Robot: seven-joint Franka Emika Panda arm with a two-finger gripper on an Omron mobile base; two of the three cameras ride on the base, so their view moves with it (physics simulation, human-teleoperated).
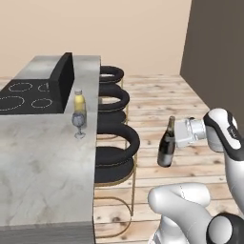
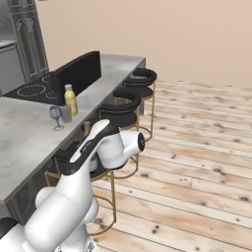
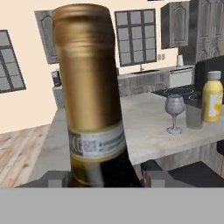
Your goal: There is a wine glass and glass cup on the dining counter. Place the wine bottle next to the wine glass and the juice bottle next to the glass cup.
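Right, dining counter is off to the left with stools along its edge. Wine bottle hangs upright out over the floor, gripper clamped on it around the neck. Juice bottle already stands by the glass cup. Carry the bottle high over the stools, keep it vertical, and set it beside the wine glass on the free side without clipping the bowl.

A dark wine bottle with gold foil, a yellow juice bottle and a grey-white marbled tabletop are seen.
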